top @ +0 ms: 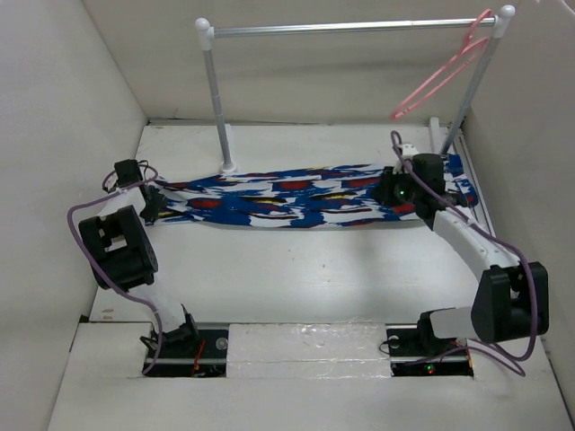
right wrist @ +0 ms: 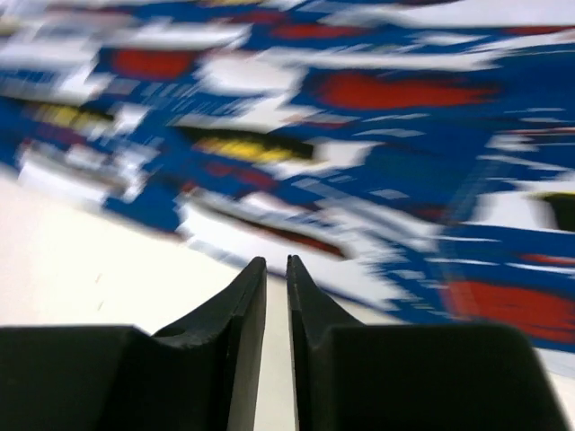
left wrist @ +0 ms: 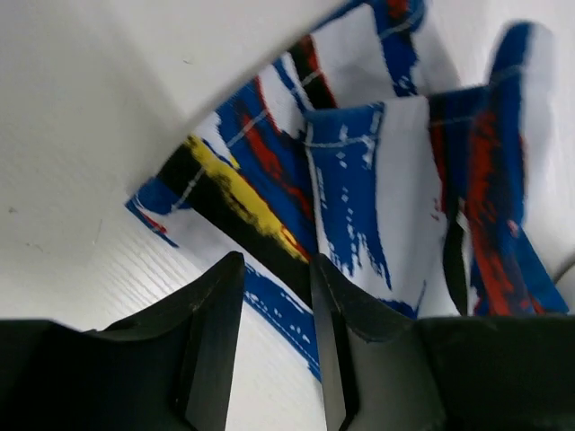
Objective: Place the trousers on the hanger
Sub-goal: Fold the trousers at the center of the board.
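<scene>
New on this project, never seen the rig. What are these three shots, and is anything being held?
Two robot arms bolted to a table, each with a two-finger gripper. The wide shot is from a fixed camera above and behind them; the other two are from cameras on the wrists. Printed blue trousers lie stretched out on the table; a pink hanger hangs on the metal rail behind. The left gripper is open at the trousers' edge; the right gripper is nearly shut and empty. Nothing looks held.
</scene>
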